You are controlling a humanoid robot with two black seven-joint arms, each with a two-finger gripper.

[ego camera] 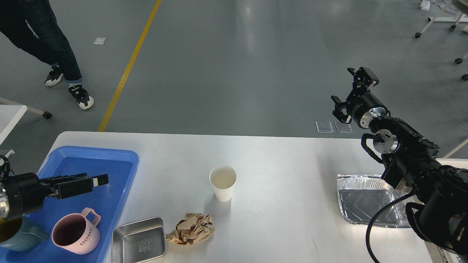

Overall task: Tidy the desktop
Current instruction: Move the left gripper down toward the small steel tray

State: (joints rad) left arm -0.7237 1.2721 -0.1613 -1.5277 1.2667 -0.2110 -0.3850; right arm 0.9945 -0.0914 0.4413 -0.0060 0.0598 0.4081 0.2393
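Head view: crumpled brown paper (192, 228) on smooth desktop (278, 160).

Blue tray (120, 175) holding pink mug (75, 235); on the desktop, steel tin (139, 243), crumpled brown paper (192, 228), paper cup (223, 182), foil tray (360, 204)

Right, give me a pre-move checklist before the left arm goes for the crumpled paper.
1. Left gripper carries nothing: ok; whether its fingers are parted: cannot tell.
2. Crumpled brown paper lies free on the desktop: ok, though it is close beside the steel tin.
3. Paper cup upright and apart from the paper: ok.
4. Right gripper raised and open, away from the paper: ok.
5. Pink mug sits in the blue tray: ok.
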